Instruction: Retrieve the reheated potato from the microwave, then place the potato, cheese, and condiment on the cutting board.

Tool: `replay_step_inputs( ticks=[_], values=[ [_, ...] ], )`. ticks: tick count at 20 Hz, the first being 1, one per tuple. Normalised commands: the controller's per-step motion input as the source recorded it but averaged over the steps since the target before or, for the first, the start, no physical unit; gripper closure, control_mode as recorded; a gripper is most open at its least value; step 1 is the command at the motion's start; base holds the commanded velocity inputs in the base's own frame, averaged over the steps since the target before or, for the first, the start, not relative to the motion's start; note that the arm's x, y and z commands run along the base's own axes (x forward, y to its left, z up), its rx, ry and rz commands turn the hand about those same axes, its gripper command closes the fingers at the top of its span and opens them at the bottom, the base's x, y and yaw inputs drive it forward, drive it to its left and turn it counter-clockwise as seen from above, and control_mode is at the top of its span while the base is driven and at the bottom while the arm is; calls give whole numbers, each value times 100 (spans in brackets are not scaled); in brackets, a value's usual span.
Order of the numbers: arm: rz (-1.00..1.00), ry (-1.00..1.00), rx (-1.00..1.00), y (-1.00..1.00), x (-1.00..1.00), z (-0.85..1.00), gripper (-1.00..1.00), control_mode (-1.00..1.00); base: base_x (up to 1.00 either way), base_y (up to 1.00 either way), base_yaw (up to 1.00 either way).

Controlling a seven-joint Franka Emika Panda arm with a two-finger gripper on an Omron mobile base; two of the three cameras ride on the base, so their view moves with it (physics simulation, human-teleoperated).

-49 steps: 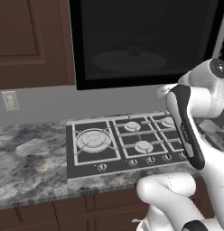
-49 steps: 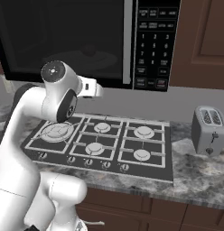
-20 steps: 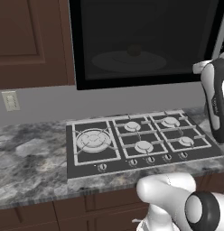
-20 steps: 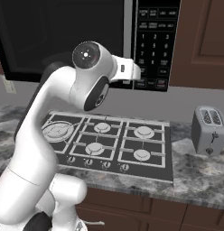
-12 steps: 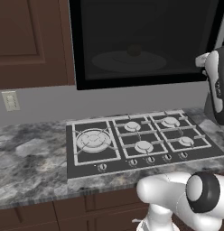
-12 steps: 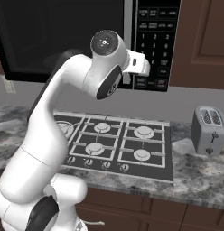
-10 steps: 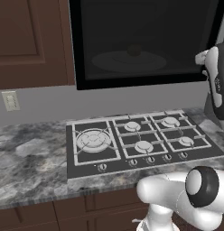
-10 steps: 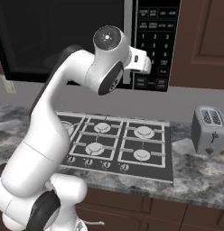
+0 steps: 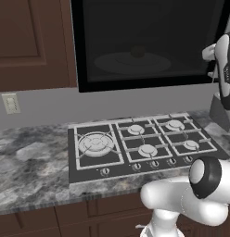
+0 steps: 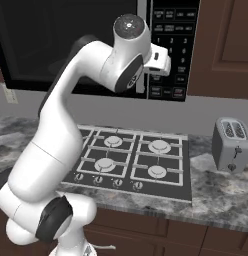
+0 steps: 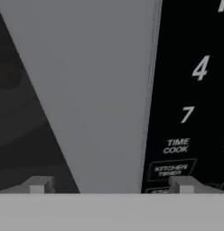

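Note:
The microwave (image 9: 182,28) hangs above the stove with its black glass door shut. Behind the glass a dim rounded potato (image 9: 137,51) rests on the turntable. In the hand view my gripper (image 11: 111,185) is open, one fingertip on each side of the long grey handle (image 11: 100,90), close up to it. The dark button panel (image 11: 190,90) lies just right of the handle. From the right base view the raised arm ends with the hand (image 10: 160,59) against the microwave's front, beside the button panel (image 10: 171,30). The cheese, condiment and cutting board are out of view.
A gas stove (image 9: 140,143) with several burners sits in the grey stone counter (image 9: 28,162) below the microwave. A silver toaster (image 10: 232,145) stands on the counter at the right. Dark wooden cabinets (image 9: 24,41) flank the microwave.
The arm has swung up and to the right, bringing the hand from over the stove to the microwave's handle. The gripper has stayed open.

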Motion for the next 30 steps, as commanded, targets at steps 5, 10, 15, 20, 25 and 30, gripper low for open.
replay_step_inputs(
  ticks=[5, 10, 15, 20, 25, 30],
  values=[
    [0, -16, 0, 3, 21, -4, -100, -100, 0, 0, 0],
    [0, -21, 2, 13, 31, -18, 100, -100, 0, 0, 0],
    [0, 1, 12, 7, 63, -1, 100, -100, 0, 0, 0],
    [6, 9, 16, 12, 8, 4, 100, -100, 0, 0, 0],
    [13, 0, 9, 17, -58, 0, 100, -100, 0, 0, 0],
    [5, -2, 1, 13, -78, 0, 100, -100, 0, 0, 0]
  ],
)
